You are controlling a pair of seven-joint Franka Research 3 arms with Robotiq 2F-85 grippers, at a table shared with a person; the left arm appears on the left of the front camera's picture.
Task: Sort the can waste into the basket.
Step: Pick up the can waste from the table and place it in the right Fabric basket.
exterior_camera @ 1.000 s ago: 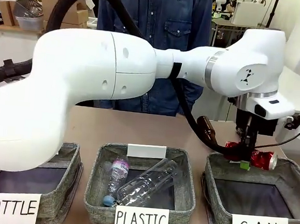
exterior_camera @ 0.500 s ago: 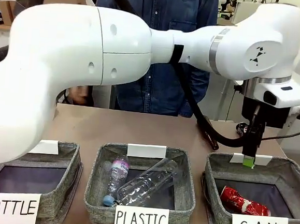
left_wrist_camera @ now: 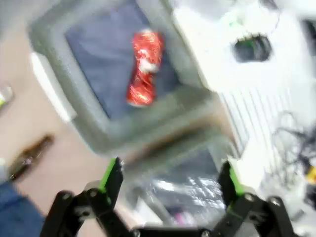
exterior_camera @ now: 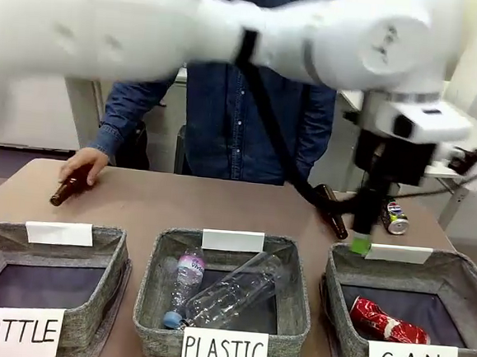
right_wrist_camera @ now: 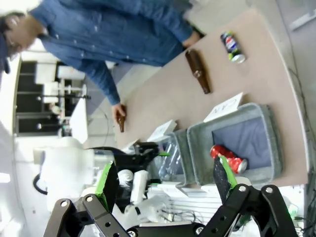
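Observation:
The dented red can (exterior_camera: 388, 321) lies on its side inside the grey basket (exterior_camera: 334, 295) signed "CAN" at the front right. My left gripper (exterior_camera: 361, 242) hangs above that basket's far rim, open and holding nothing. In the left wrist view my left gripper (left_wrist_camera: 170, 180) stands wide apart, and the red can (left_wrist_camera: 143, 66) rests on the dark lining of the basket (left_wrist_camera: 74, 98) below. The dark Pepsi can (exterior_camera: 395, 217) lies on the table behind the basket. My right gripper (right_wrist_camera: 164, 180) is open high above the table, looking down on the red can (right_wrist_camera: 228, 158) and the Pepsi can (right_wrist_camera: 232, 47).
A brown bottle (exterior_camera: 333, 211) lies behind the CAN basket. At the far left the person's hand (exterior_camera: 82, 166) rests on another brown bottle (exterior_camera: 65, 191). The middle basket (exterior_camera: 150, 304) signed "PLASTIC" holds clear bottles. The left basket (exterior_camera: 109, 301) is signed "BOTTLE".
My left gripper let go of the red can, which dropped into the CAN basket, then lifted and drew back. The person's hand has come in at the left with a brown bottle.

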